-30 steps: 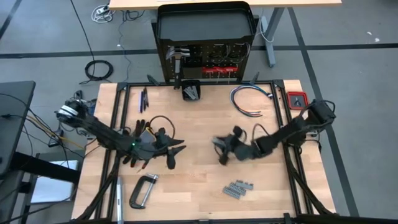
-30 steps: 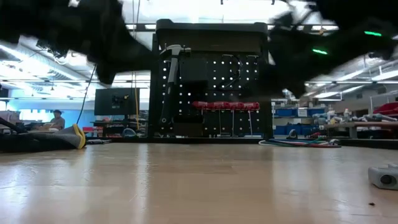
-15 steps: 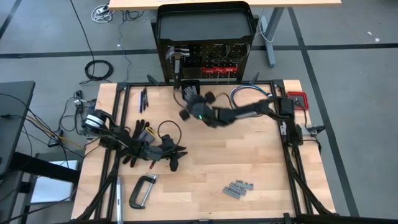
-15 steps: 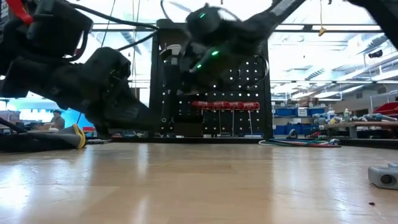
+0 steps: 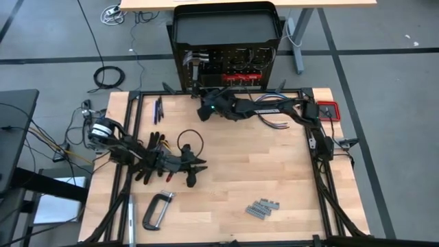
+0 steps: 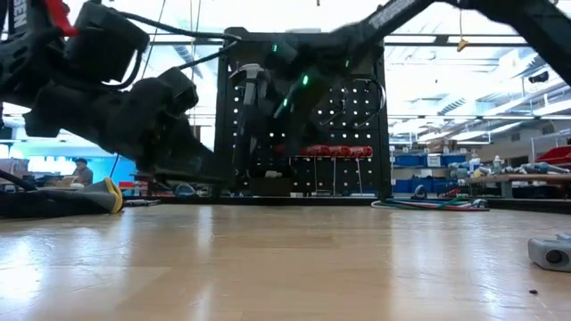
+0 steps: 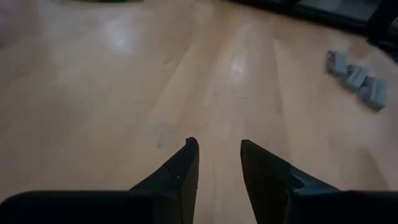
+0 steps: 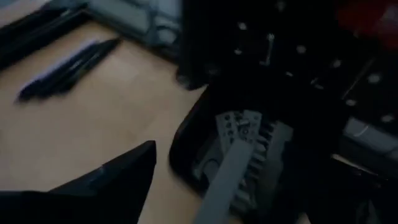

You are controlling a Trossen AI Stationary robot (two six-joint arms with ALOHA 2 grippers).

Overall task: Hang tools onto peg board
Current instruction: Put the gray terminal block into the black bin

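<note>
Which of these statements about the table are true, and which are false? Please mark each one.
1. The right gripper is at the far edge of the table, near the peg board. True.
2. The C-clamp hangs on the peg board. False: it lies on the table near the front edge.
3. The left gripper is open and holds nothing. True.
4. The hammer lies beside the grey metal pieces. False: it hangs on the peg board.
5. The small black box by the board is empty. False: grey metal parts lie in it.
</note>
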